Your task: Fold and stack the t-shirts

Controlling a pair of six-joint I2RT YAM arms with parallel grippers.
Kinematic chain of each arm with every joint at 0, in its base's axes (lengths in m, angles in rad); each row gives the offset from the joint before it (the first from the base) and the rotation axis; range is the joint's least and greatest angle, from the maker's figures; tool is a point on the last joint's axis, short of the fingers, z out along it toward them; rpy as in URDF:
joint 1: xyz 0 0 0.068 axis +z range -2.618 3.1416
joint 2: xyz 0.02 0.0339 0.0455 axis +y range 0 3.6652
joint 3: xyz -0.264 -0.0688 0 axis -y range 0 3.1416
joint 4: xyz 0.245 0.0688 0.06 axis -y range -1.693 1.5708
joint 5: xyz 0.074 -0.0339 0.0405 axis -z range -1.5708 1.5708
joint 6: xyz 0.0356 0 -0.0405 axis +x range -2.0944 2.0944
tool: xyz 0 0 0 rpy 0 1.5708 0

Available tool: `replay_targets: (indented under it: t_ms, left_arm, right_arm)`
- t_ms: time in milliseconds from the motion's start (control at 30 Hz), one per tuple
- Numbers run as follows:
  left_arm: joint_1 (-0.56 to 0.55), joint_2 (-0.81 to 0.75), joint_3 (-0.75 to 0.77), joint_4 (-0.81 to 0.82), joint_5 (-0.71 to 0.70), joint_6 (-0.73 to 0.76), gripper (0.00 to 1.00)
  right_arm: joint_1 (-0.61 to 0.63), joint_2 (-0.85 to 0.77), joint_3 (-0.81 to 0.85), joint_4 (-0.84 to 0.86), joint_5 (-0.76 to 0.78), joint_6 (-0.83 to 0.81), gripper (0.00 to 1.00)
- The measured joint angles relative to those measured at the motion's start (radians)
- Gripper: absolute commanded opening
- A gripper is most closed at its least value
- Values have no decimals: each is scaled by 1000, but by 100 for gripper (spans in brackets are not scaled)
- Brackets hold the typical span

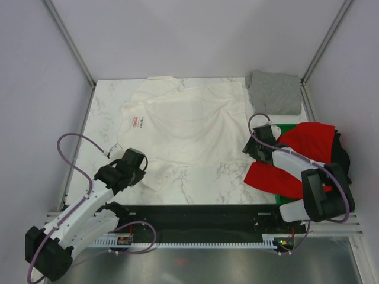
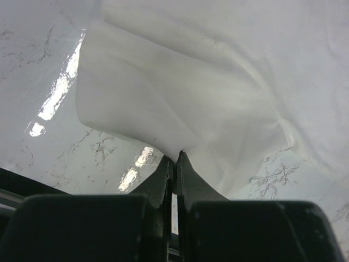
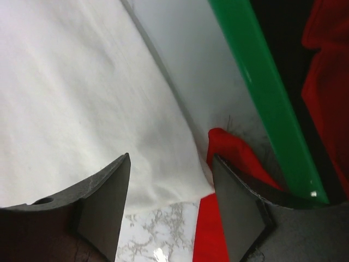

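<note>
A large white t-shirt point(image 1: 186, 121) lies spread on the marble table, a small red logo near its left shoulder. My left gripper point(image 1: 141, 175) is shut on its near left corner; the left wrist view shows the white cloth point(image 2: 180, 98) pinched between the fingertips and lifted. My right gripper point(image 1: 253, 149) is open over the shirt's right hem point(image 3: 109, 120), empty, beside a red shirt point(image 3: 229, 164). A grey folded shirt point(image 1: 274, 92) lies at the back right. Red point(image 1: 308, 142) and black point(image 1: 342, 155) shirts hang from the crate on the right.
A green crate point(image 3: 262, 93) stands at the table's right edge under the red and black shirts. Bare marble point(image 1: 228, 183) shows in front of the white shirt. A black rail point(image 1: 201, 216) runs along the near edge.
</note>
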Motion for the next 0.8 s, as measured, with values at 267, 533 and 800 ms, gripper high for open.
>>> replay_targets:
  t_ms: [267, 533, 800]
  left_arm:
    - [0, -3, -1, 4, 5, 4, 2]
    - [0, -5, -5, 15, 15, 5, 2]
    - [0, -26, -14, 16, 23, 12, 2]
  right_arm:
    - [54, -153, -76, -93, -39, 2, 71]
    - [55, -106, -62, -110, -27, -1, 54]
    - [55, -76, -53, -89, -28, -8, 26]
